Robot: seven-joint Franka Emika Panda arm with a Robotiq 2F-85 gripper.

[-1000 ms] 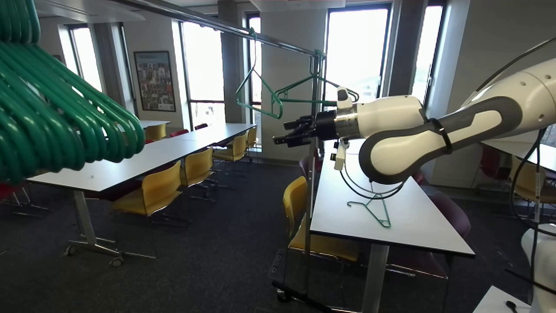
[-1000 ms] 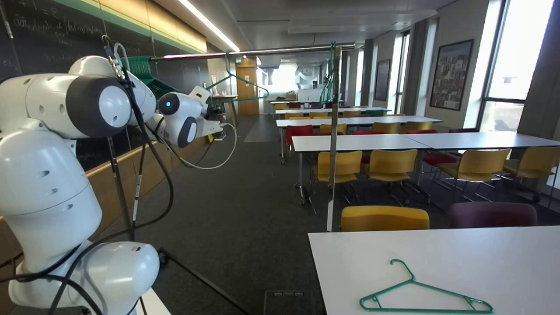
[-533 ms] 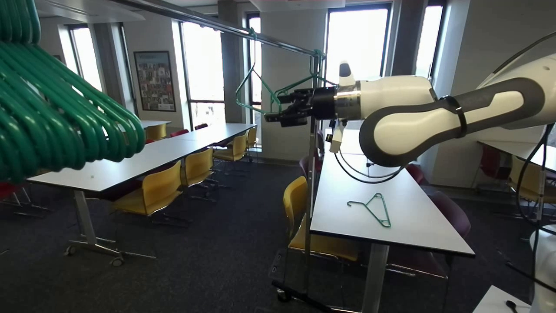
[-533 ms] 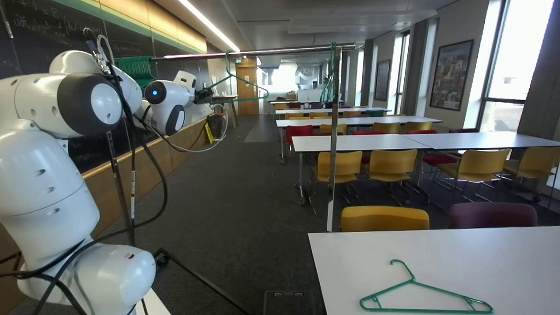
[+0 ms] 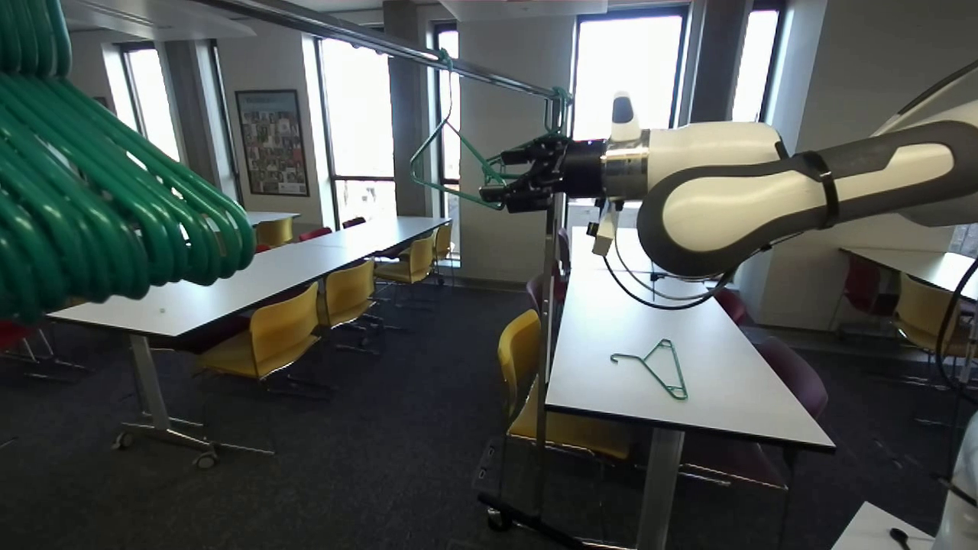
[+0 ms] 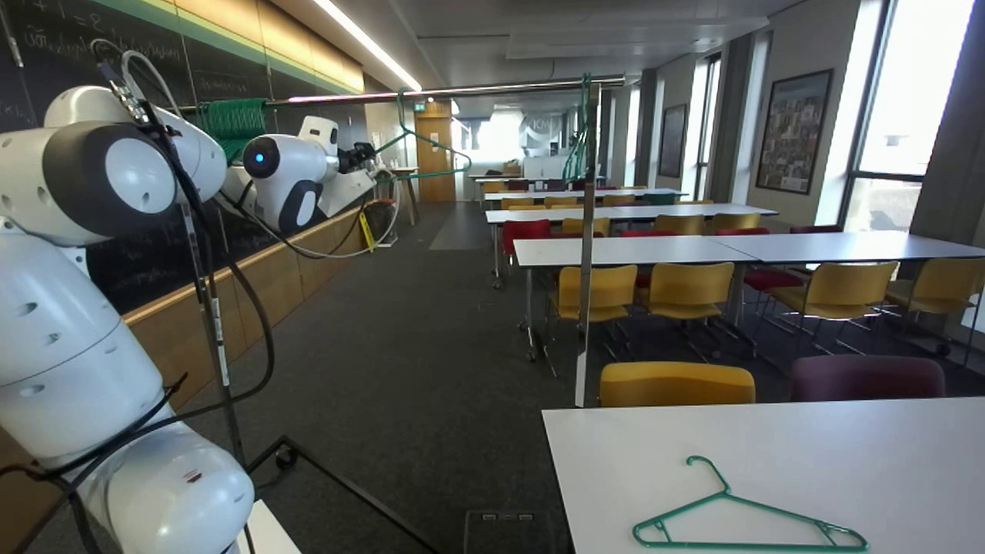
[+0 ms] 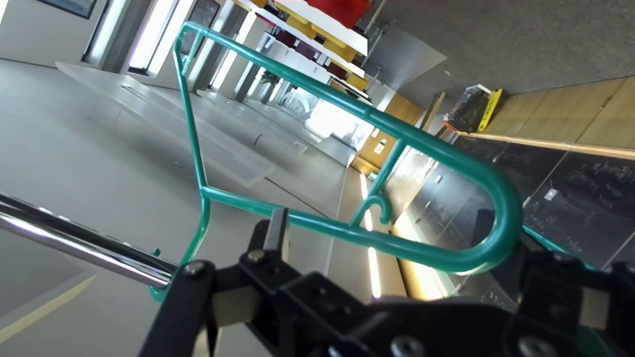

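Right now the black gripper [image 5: 495, 176] is held just above the centre of the frame in an exterior view, its fingers spread wide apart, carried by a white arm [image 5: 710, 149] that is extended from the right edge. Between those fingers the rounded end of a green hanger [image 7: 364, 112] is framed; in the wrist view it is caught low and right of centre, close by the lower-right finger, and whether it is touched cannot be told. The hanger is hung by its hook from a metal rail [image 5: 382, 43], the crossing being shown at the lower left of the wrist view. In an exterior view a thick bunch of green hangers [image 5: 76, 229] is packed along the left edge, well apart from the gripper. A loose hanger [image 6: 725, 495] is seen lying on a white table [image 6: 608, 454], toward the lower right in both exterior views; a yellow chair [image 6: 677, 383] is parked beside it.
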